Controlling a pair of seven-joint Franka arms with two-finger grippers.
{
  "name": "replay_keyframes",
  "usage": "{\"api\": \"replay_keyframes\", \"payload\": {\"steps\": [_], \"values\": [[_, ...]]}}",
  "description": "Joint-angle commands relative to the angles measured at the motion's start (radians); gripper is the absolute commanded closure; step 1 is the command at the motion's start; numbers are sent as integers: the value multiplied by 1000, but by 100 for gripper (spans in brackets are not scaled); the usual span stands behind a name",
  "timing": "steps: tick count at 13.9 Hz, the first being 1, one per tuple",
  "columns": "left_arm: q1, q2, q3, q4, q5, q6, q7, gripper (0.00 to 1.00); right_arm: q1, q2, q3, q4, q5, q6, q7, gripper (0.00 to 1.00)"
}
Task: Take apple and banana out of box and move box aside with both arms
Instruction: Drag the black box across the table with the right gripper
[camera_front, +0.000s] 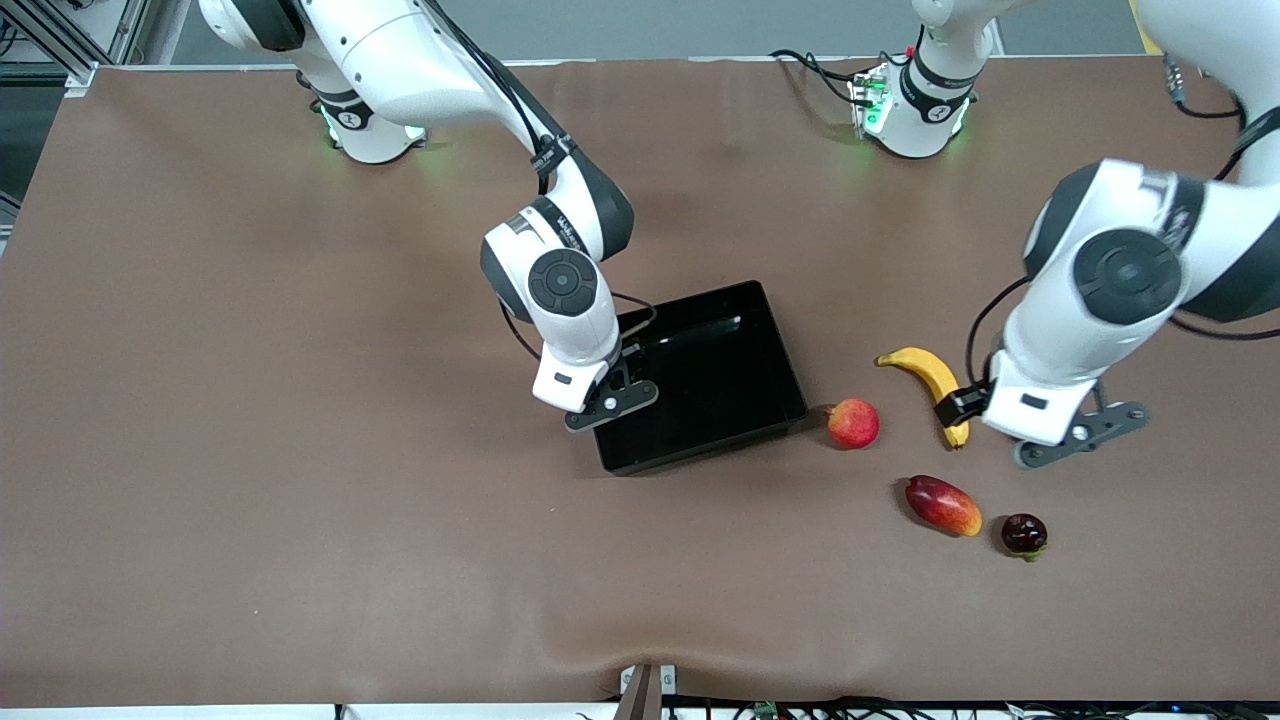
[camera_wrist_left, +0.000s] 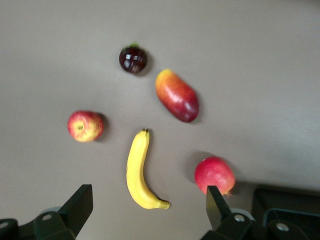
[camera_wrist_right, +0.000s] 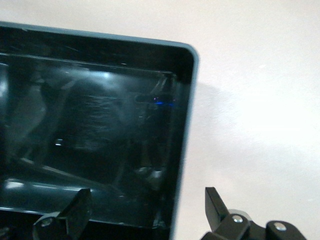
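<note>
Right end effector (camera_wrist_right: 147, 192): here it is, still above the box (camera_front: 715, 385), over the wall toward the right arm's end. The jaws are wide apart, one finger over the inside of the wall and one over the outside, gripping nothing.
Box: empty, black and glossy, flat on the worktop (camera_front: 300, 400), so the unloading looks done.
Pink-red fruit (camera_front: 853, 423): just beside the box, toward the left arm's end. It's not part of the job, but it is close to the wall.
Banana (camera_front: 930, 385): out on the worktop, near the box and past the pink-red fruit.
Mango (camera_front: 943, 505) and dark fruit (camera_front: 1024, 535): a bystander pair, nearer the front camera than the box.
Apple (camera_wrist_left: 86, 126): out too, farther from the box than the banana. The left arm hides it from the front.
Left end effector (camera_wrist_left: 147, 200): hovering over the banana, fingers spread, holding nothing.
Step in hand: moving the box aside, I reckon.
How to do it well: bring the left end effector to the box wall at its own end and clamp both walls squarely. Then lift level and steer around that pink-red fruit.
</note>
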Motion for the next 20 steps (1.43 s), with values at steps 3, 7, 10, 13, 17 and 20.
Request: {"api": "replay_keyframes", "payload": {"steps": [3, 7, 10, 13, 17, 20], "values": [[59, -91, -30, 66, -33, -35, 114, 0, -10, 12, 10, -23, -42, 4, -5, 0], [88, -102, -31, 103, -107, -38, 157, 0, -13, 14, 11, -43, -26, 20, 25, 100], [116, -129, -30, 100, -171, -40, 199, 0, -45, 5, 14, -42, -23, 12, 45, 100], [46, -183, 81, 91, -196, -64, 309, 0, -85, -37, 17, -42, -23, -23, 42, 100], [-147, -314, 391, 7, -376, -89, 452, 0, -215, -129, 14, -43, 32, -103, -32, 100], [-292, -419, 591, -102, -450, -89, 547, 0, -402, -172, 17, -43, 36, -154, -220, 100]]}}
